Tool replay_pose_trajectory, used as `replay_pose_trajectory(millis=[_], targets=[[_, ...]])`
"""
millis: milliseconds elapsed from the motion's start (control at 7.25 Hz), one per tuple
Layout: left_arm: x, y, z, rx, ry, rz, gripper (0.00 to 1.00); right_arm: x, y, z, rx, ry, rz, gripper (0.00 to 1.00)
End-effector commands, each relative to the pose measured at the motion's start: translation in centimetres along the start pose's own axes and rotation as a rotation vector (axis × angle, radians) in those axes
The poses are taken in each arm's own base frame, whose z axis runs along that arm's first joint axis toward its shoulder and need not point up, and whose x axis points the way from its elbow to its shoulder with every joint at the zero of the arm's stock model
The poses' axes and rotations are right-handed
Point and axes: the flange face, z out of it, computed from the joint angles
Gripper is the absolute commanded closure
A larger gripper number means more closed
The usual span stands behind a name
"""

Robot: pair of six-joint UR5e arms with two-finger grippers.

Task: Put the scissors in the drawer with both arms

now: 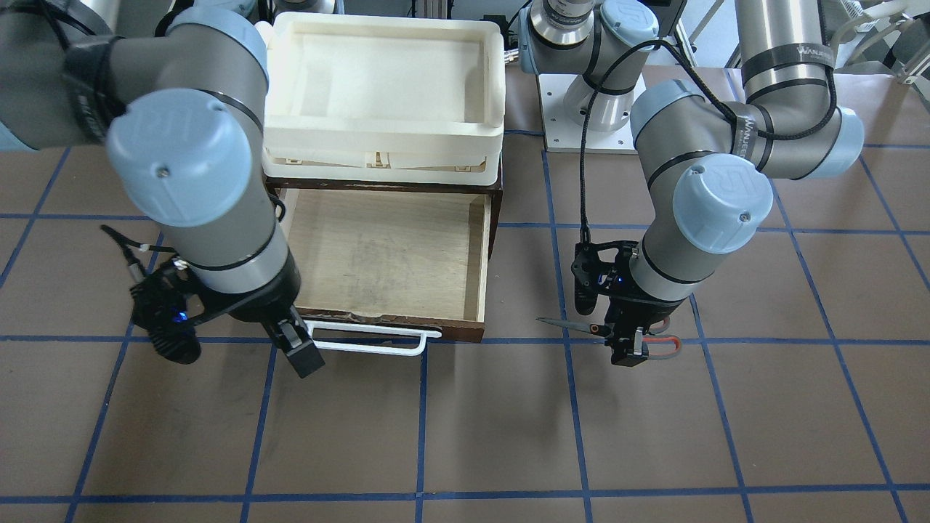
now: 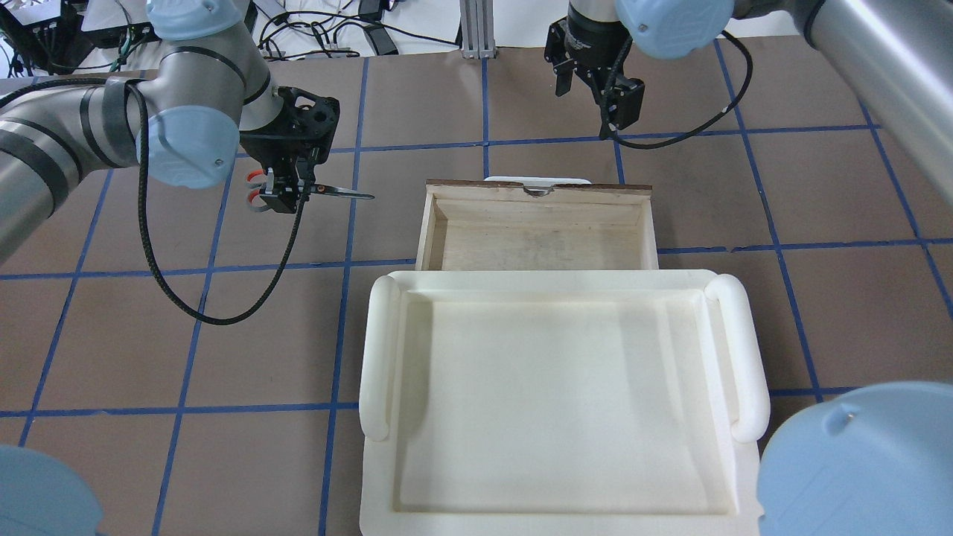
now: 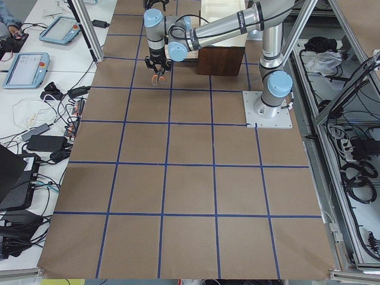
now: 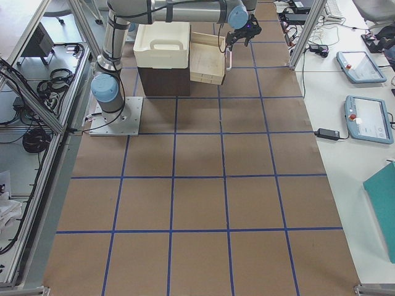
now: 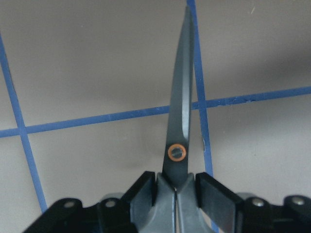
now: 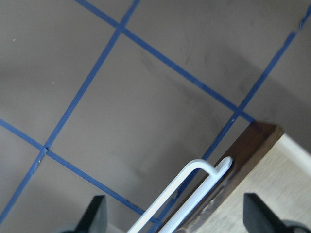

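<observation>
My left gripper point(image 1: 629, 347) is shut on the scissors point(image 1: 574, 325) near the pivot. It holds them level, well above the mat, blades pointing toward the drawer point(image 1: 385, 247). The orange-lined loops point(image 2: 255, 197) stick out behind the fingers point(image 5: 218, 194), and the blade point(image 5: 182, 107) runs forward. The dark brown drawer point(image 2: 536, 246) is pulled open, its plywood inside bare. My right gripper point(image 1: 294, 343) is open and empty, well above one end of the white bar handle point(image 1: 370, 340). The handle also shows in the right wrist view point(image 6: 180, 204).
A cream-white plastic tray point(image 2: 558, 387) sits on top of the cabinet behind the open drawer point(image 4: 207, 58). The left arm's black cable point(image 2: 208, 313) hangs in a loop over the mat. The brown mat carries a blue tape grid.
</observation>
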Motion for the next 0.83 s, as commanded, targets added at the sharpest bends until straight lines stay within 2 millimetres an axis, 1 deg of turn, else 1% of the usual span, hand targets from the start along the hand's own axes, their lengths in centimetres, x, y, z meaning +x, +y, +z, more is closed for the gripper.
replay_pose_trajectory(millis=[0,138,276,414,552,690], targets=[[0.8,-3.5,-3.8,0.011,0.016,-0.018,1.0,4.6,-3.3,-3.4,0.042,0.004,-0.204,0.0],[2.0,-8.2,-6.5,0.011,0.026,-0.092,1.0,5.6,-3.2,-3.6,0.04,0.013,-0.353,0.0],[3.8,-12.8,-7.7,0.011,0.02,-0.104,1.0,6.5,-3.7,-4.9,0.054,-0.002,-0.566,0.0],[5.6,-17.0,-8.3,0.014,0.017,-0.113,1.0,8.1,-4.7,-6.9,0.07,-0.036,-0.68,0.0],[7.1,-21.0,-8.0,0.037,0.03,-0.139,1.0,9.0,-5.9,-7.3,0.039,-0.107,-0.673,0.0],[8.1,-23.9,-6.7,0.037,0.054,-0.151,1.0,9.9,-7.1,-7.6,0.038,-0.122,-0.648,0.0]])
